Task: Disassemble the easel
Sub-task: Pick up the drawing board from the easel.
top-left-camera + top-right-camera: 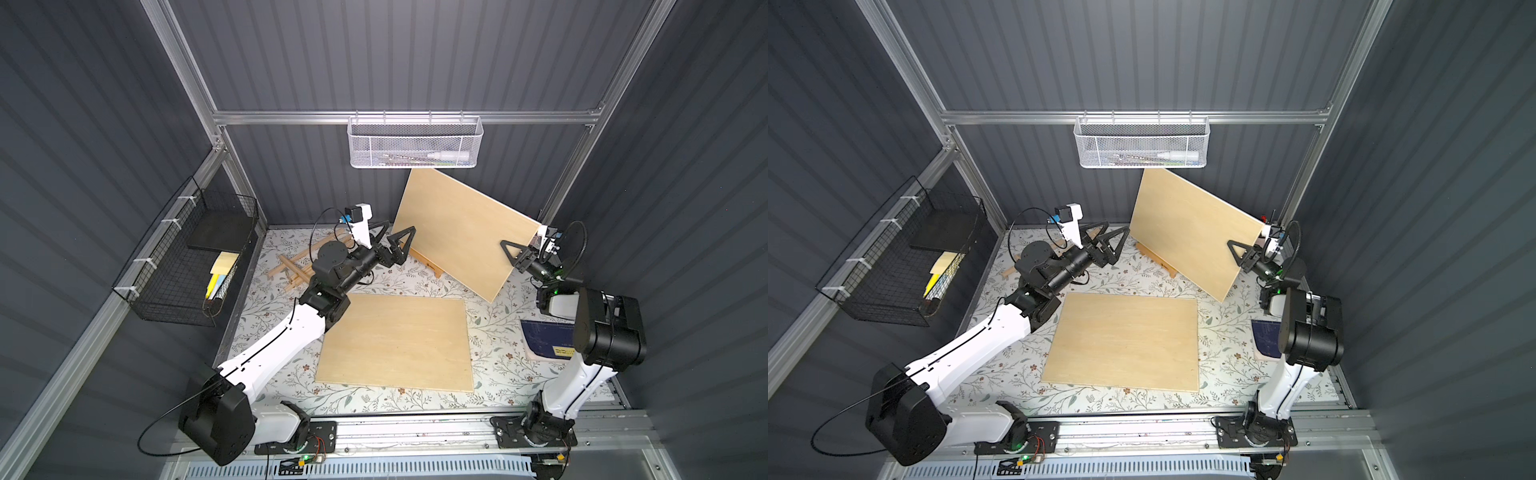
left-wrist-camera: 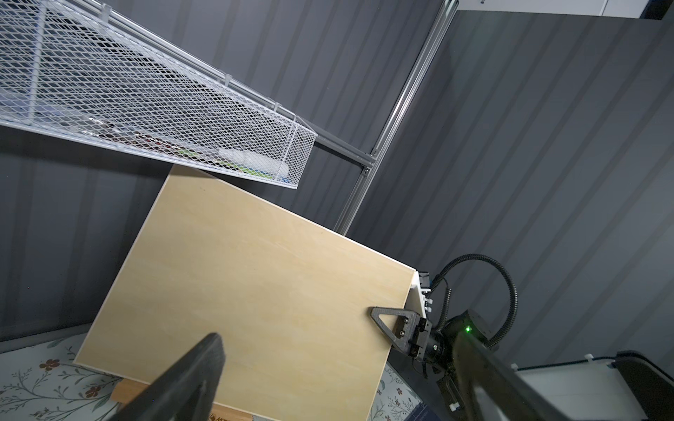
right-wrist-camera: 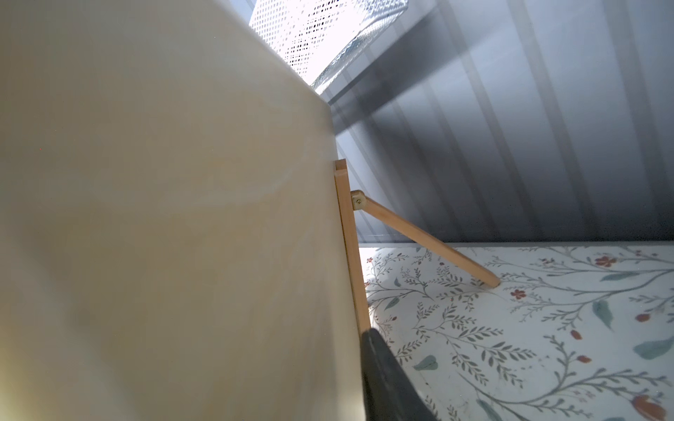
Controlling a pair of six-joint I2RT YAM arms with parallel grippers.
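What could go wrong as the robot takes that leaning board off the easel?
1. The right end effector is closing on the board at one edge only, so the wide panel might twist or slip.
2. The board's top corner appears close under the basket and may strike it if lifted.
3. The easel stands on a thin rear leg, so dragging the board could topple it.

The white-and-black left arm stretches from its base at seven o'clock toward the middle, its black triangular-fingered left gripper spread wide, holding nothing. The white-and-black right arm rises at five o'clock, elbow folded (wrist pointing toward ten), its right gripper closing on a pale plywood board's edge.
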